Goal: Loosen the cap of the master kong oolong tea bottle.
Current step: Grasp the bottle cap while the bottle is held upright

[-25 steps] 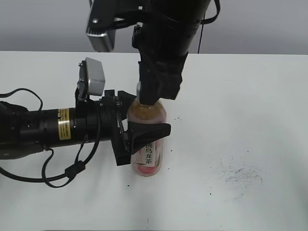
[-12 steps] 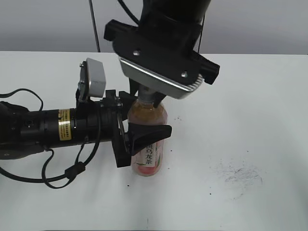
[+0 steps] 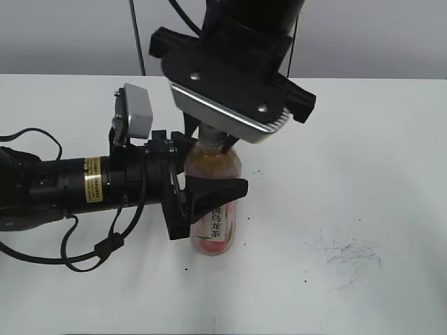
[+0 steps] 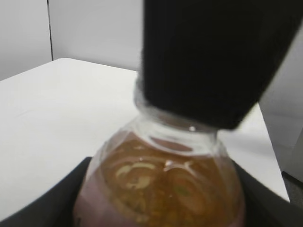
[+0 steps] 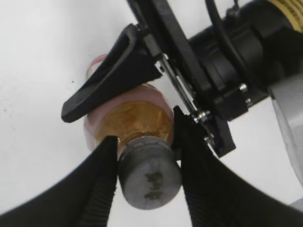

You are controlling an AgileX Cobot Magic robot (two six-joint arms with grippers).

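Note:
The master kong oolong tea bottle (image 3: pixel 214 234) stands upright on the white table (image 3: pixel 363 174), with amber tea and a pink label. My left gripper (image 3: pixel 209 178) comes in from the left and is shut on the bottle's upper body; its dark fingers flank the bottle (image 4: pixel 161 189) in the left wrist view. My right gripper (image 5: pixel 144 139) hangs straight above. Its ribbed black fingers (image 5: pixel 102 179) stand close on either side of the grey cap (image 5: pixel 150 182), with a thin gap at one side. In the exterior view the cap is mostly hidden under the right wrist.
Dark scuff marks (image 3: pixel 346 255) lie on the table to the right of the bottle. The left arm's black cables (image 3: pixel 91 255) loop on the table at the left. The table's far edge (image 3: pixel 391 78) meets a grey wall.
The right wrist has turned about the bottle's neck, swinging its camera housing round to the front. Its jaws now stand slightly wider around the cap. The bottle and left gripper have stayed put.

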